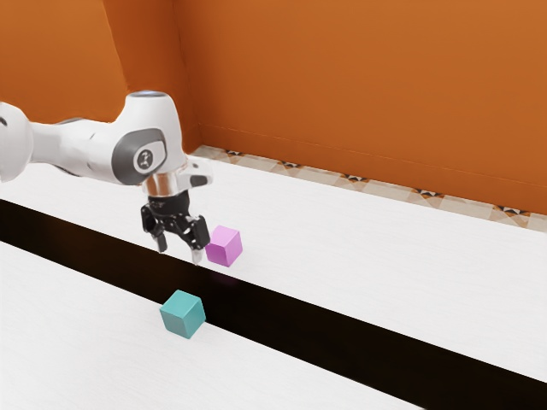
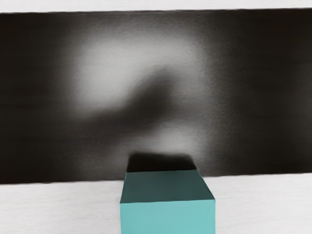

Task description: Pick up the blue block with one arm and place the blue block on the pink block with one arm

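Note:
A teal-blue block [image 1: 183, 313] rests on the white table surface, just at the near edge of a black stripe. A pink block [image 1: 225, 246] sits on the white surface at the stripe's far edge. My black gripper [image 1: 179, 250] hangs in the air above the stripe, open and empty, higher than the blue block and just to the exterior view's left of the pink block. In the wrist view the blue block [image 2: 167, 202] lies below my hand on the white strip, with the dark stripe beyond it.
A wide black stripe [image 1: 342, 342] crosses the white table [image 1: 385, 248] diagonally. Orange walls [image 1: 359, 77] rise behind, with a patterned floor strip [image 1: 385, 184] at their foot.

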You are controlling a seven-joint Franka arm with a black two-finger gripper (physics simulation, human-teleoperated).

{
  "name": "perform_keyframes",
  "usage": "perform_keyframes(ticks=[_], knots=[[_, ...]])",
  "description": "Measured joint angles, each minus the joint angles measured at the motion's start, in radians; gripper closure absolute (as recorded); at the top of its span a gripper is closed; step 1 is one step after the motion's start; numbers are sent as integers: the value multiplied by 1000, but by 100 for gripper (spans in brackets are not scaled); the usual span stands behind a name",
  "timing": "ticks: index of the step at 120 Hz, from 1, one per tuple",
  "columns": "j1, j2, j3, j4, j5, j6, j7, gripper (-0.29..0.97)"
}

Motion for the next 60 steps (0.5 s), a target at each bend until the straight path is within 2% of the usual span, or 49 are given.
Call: perform_keyframes(ticks=[25,60], knots=[[-3,66,7,-92,-29,125,-12,0],[-10,94,6,-119,-16,210,-21,0]])
